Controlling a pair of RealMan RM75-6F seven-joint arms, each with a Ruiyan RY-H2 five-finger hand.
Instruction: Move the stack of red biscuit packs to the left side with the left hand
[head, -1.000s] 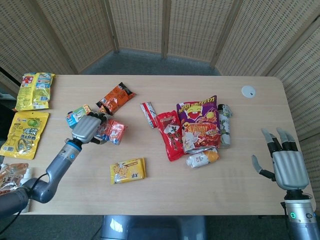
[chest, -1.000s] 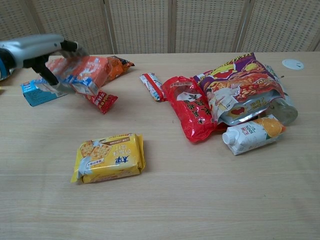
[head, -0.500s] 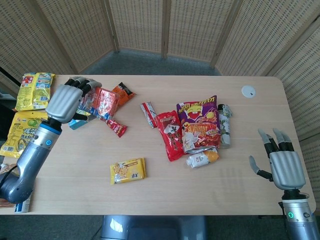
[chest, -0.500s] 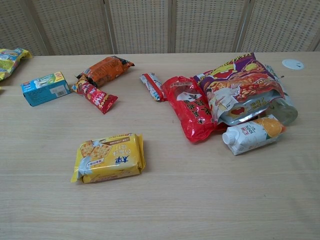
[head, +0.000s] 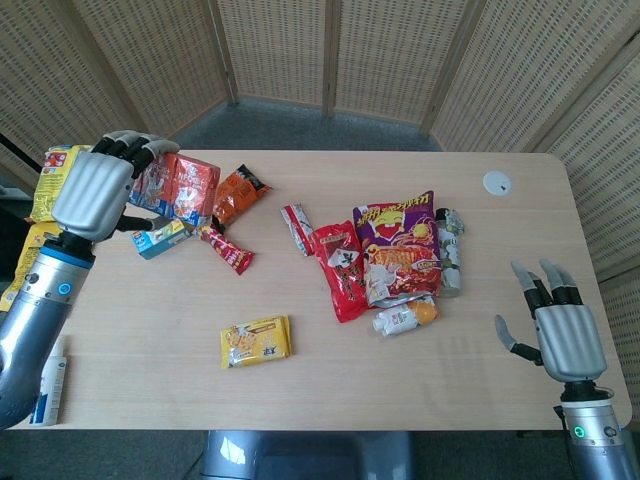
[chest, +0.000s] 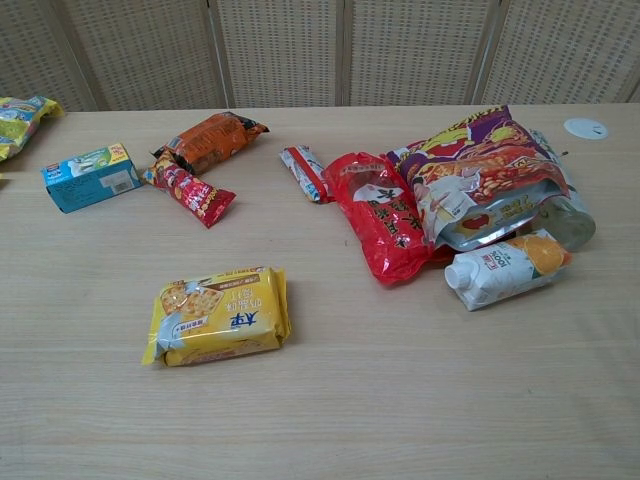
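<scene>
Both hands are seen from the head camera: the red biscuit packs (head: 178, 188) are gripped aloft by the left hand (head: 95, 195) near the table's (head: 330, 390) far left corner for transfer, while the right hand (head: 560, 335) is held empty, fingers spread. Neither is shown from the chest.

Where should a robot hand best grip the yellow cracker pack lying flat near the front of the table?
Probably across the two long edges of the yellow cracker pack, coming from above: it lies flat, apart from other snacks, with bare table all around.
</scene>
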